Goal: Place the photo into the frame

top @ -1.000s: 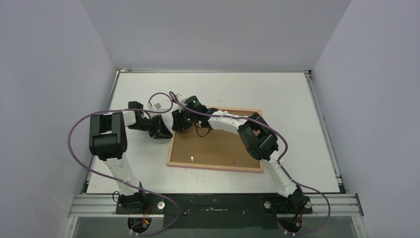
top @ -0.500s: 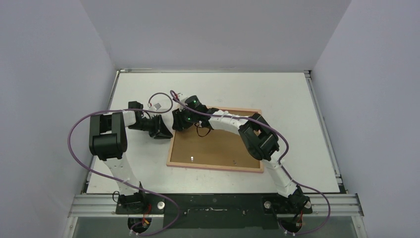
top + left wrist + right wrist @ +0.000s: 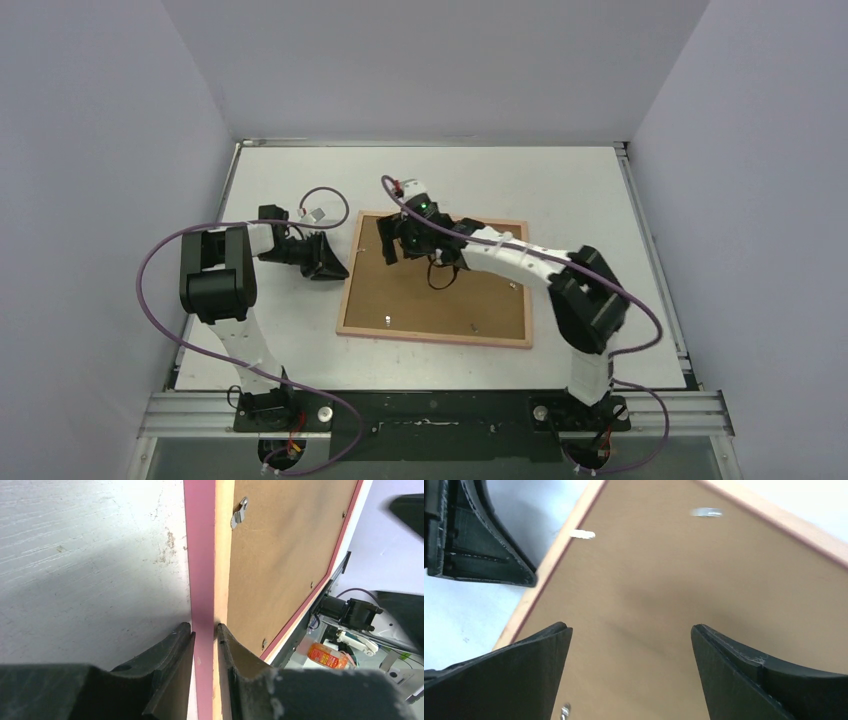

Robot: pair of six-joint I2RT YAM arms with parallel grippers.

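Note:
The frame (image 3: 432, 339) lies face down on the white table, its pink border around the brown backing panel (image 3: 440, 300). My left gripper (image 3: 335, 266) is at the frame's left edge. In the left wrist view its jaws (image 3: 203, 627) are shut on that pink edge (image 3: 200, 555), one finger outside the frame and one against the backing (image 3: 285, 545). My right gripper (image 3: 391, 243) hangs over the panel's far left part. It stands wide open (image 3: 630, 628) with only bare backing (image 3: 674, 570) below it. The photo is out of view.
Small metal turn clips (image 3: 387, 320) (image 3: 474, 325) sit near the panel's near edge, and another (image 3: 241, 510) is close to the left edge. A purple cable loop with a white connector (image 3: 316, 213) lies behind the left gripper. Grey walls enclose the table.
My right gripper has opened wide and moved right, away from the frame's far left corner and over the panel. The right arm has swung right. The left gripper keeps its grip.

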